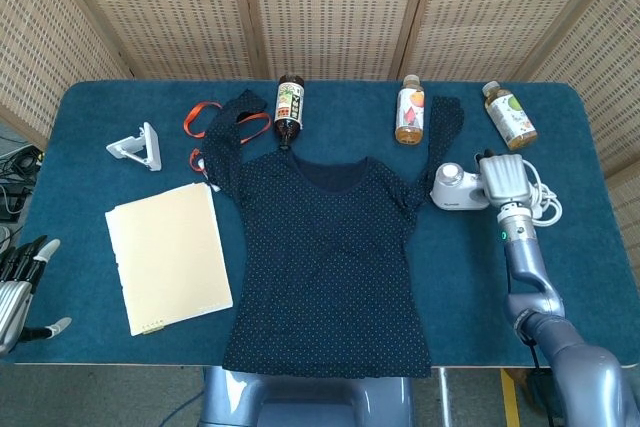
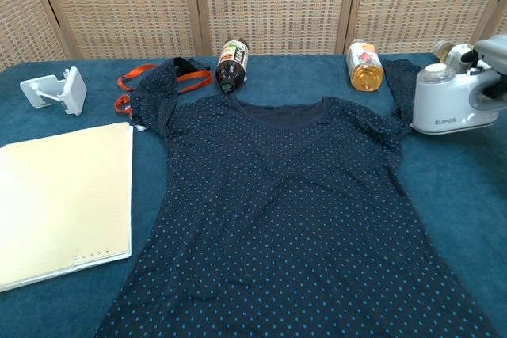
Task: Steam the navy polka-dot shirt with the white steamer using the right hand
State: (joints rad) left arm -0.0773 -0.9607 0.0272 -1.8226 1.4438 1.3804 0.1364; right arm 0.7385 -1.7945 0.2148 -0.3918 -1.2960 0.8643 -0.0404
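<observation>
The navy polka-dot shirt (image 1: pixel 325 257) lies flat in the middle of the blue table, its collar toward the far side; the chest view shows the shirt (image 2: pixel 293 219) filling the foreground. The white steamer (image 1: pixel 456 187) stands on the cloth just right of the shirt's right sleeve, and in the chest view the steamer (image 2: pixel 447 104) is at the right edge. My right hand (image 1: pixel 505 179) is opening at its handle from the right; only part of that hand (image 2: pixel 493 77) shows in the chest view. My left hand (image 1: pixel 20 282) hangs off the table's near left corner, fingers apart, holding nothing.
A cream notebook (image 1: pixel 168 255) lies left of the shirt. A white stand (image 1: pixel 138 146) and an orange strap (image 1: pixel 205 117) sit at the far left. Three bottles line the far side: dark (image 1: pixel 289 105), orange (image 1: pixel 409 110), green (image 1: pixel 509 115). The steamer's white cord (image 1: pixel 545 202) coils by my right wrist.
</observation>
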